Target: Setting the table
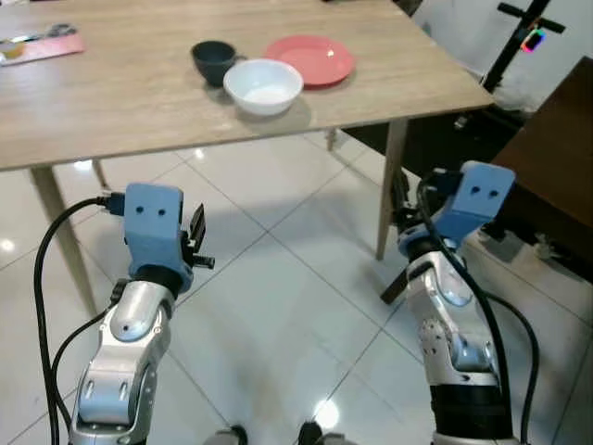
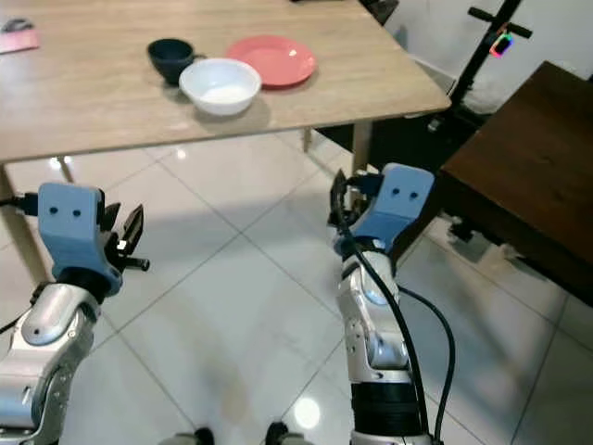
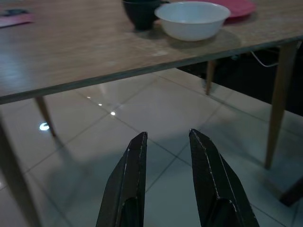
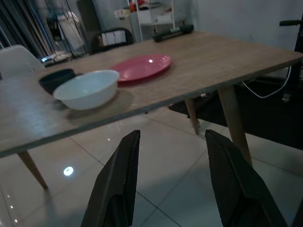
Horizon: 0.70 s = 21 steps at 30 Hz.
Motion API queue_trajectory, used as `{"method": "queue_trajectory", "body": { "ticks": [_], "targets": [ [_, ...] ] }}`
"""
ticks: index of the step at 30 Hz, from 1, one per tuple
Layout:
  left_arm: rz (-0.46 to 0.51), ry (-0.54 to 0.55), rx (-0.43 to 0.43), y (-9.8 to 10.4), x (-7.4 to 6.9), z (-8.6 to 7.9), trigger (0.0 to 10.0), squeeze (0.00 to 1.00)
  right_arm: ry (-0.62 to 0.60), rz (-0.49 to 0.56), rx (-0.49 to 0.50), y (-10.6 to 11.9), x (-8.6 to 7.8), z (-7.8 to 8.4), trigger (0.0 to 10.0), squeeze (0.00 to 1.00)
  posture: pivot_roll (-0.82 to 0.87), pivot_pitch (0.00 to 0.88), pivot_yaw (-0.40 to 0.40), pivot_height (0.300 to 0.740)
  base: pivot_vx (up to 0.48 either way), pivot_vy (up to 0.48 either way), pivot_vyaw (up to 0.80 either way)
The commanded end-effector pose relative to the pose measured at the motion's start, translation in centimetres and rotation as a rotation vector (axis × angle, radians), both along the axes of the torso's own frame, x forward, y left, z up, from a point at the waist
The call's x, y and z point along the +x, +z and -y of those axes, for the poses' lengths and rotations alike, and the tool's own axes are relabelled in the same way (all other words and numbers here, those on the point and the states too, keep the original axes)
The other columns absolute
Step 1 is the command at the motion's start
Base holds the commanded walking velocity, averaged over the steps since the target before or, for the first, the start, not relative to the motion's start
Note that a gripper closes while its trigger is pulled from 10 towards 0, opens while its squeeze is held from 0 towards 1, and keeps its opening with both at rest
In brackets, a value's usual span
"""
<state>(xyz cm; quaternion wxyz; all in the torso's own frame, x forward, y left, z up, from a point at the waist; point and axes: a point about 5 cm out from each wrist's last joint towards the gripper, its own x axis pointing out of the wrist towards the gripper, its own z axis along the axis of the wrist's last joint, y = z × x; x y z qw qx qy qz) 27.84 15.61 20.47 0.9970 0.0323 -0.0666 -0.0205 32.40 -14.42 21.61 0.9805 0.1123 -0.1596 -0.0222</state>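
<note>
On the near right part of the wooden table (image 1: pixel 111 102) sit a white bowl (image 1: pixel 264 85), a dark cup (image 1: pixel 214 60) just behind it to the left, and a red plate (image 1: pixel 309 59) to its right. Both arms are raised in front of me, below the table's front edge. My left gripper (image 3: pixel 168 134) is open with nothing between its fingers and points under the table edge towards the bowl (image 3: pixel 191 20). My right gripper (image 4: pixel 173 133) is also open and empty, facing the bowl (image 4: pixel 87 88) and plate (image 4: pixel 142 66) from lower down.
A pink mat (image 1: pixel 42 46) with small items lies at the table's far left. A table leg (image 1: pixel 391 185) stands close to my right arm. A dark wooden piece of furniture (image 1: pixel 556 158) and a black stand (image 1: pixel 519 37) are on the right. The floor is glossy white tile.
</note>
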Motion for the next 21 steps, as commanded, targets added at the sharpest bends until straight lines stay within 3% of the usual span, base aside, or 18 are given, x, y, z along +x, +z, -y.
{"method": "queue_trajectory", "body": {
  "ticks": [1, 16, 21],
  "targets": [
    [-0.022, 0.004, -0.008, -0.4, -0.17, -0.01, 10.0, 0.0, -0.015, -0.012, -0.007, -0.25, -0.16, 0.43, 10.0, 0.0, 0.09, 0.149, 0.032, 0.74, 0.0, 0.0, 0.0],
    [-0.031, 0.023, 0.004, -0.54, -0.04, -0.31, 10.0, 0.0, -0.015, -0.015, -0.004, -0.27, -0.18, 0.41, 10.0, 0.0, 0.09, 0.151, 0.033, 0.74, 0.0, 0.0, 0.0],
    [-0.036, 0.035, 0.013, -0.66, 0.01, -0.63, 10.0, 0.0, -0.013, -0.017, 0.0, -0.29, -0.18, 0.4, 10.0, 0.0, 0.09, 0.151, 0.033, 0.74, 0.388, 0.0, 0.0]
  ]
}}
